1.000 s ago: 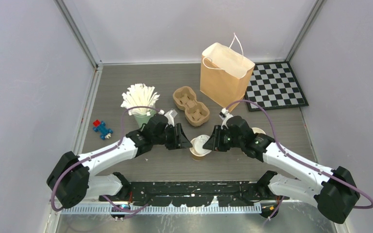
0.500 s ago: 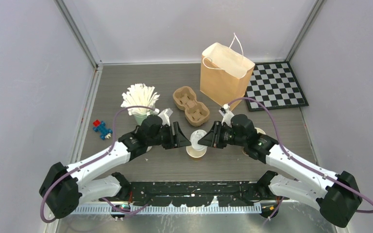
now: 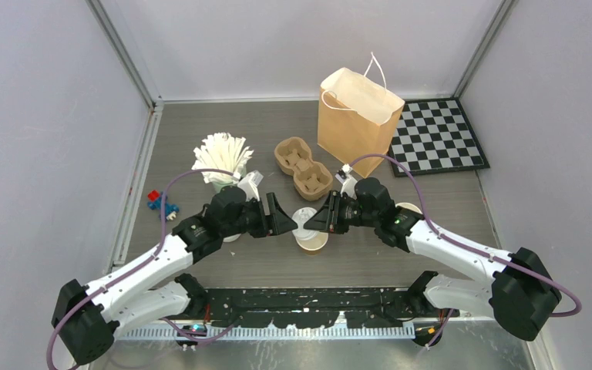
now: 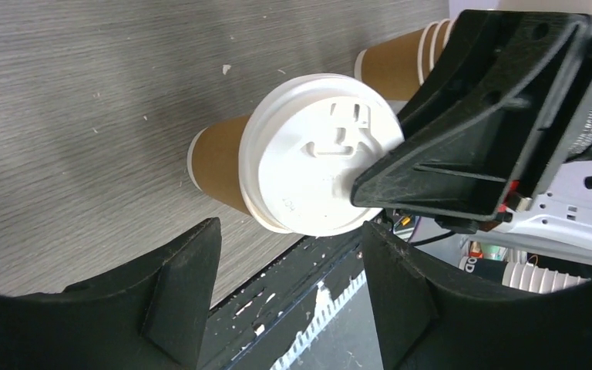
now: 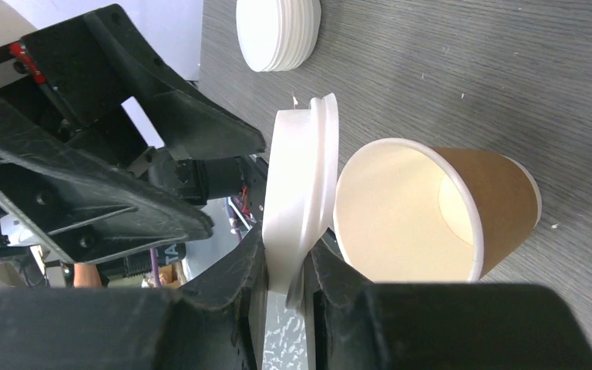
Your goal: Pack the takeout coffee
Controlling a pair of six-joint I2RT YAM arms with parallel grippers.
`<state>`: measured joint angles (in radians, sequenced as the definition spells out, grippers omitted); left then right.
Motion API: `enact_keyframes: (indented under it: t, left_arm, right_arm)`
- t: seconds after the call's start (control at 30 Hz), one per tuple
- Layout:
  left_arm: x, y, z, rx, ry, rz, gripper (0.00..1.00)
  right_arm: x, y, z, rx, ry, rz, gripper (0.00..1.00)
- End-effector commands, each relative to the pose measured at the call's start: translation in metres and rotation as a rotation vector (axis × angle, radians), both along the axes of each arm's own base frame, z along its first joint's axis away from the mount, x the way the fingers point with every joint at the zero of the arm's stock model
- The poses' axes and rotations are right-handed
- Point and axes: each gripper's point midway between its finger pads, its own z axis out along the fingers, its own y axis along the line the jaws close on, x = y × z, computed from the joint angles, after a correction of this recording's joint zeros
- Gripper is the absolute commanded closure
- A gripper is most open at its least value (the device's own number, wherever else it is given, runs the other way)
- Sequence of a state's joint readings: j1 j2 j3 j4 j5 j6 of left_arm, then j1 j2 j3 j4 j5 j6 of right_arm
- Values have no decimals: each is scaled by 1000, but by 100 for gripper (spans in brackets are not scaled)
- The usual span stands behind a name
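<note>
Right gripper (image 5: 289, 270) pinches the white lid (image 5: 301, 193) by its rim, tilted beside the open paper cup (image 5: 432, 208) standing on the table (image 3: 200, 123), evidently for capping; left gripper (image 4: 289, 262) gapes wide, holding nothing.

There is one paper bag (image 3: 358, 116), one checkerboard (image 3: 438, 137), one two-well carrier (image 3: 303, 166), one tub of stirrers (image 3: 221, 156), one toy (image 3: 162, 205), one loose kraft cup (image 5: 478, 208), one white lid (image 5: 302, 193), one cup stack (image 4: 401, 62), one lid stack (image 5: 277, 35)
</note>
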<state>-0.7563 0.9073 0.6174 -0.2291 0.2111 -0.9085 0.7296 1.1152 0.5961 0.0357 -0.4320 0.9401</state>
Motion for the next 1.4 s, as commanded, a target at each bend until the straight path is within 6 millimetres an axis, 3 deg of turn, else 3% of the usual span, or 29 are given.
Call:
enact_keyframes:
  t: [0.0, 0.27, 0.57, 1.07, 1.37]
  left_arm:
    - [3, -3, -13, 18, 16, -1, 33]
    - [7, -18, -26, 23, 64, -42, 37]
    - [10, -15, -36, 42, 66, -18, 38]
    - [13, -22, -40, 31, 68, -36, 39]
    - [12, -40, -27, -58, 58, -98, 44]
  right_arm:
    - [1, 3, 10, 41, -24, 11, 75]
    - [-3, -1, -1, 6, -3, 15, 72]
    - [-7, -4, -14, -17, 14, 20, 71]
    - [-7, -11, -21, -60, 16, 5, 67]
    - [-5, -22, -25, -130, 0, -26, 65]
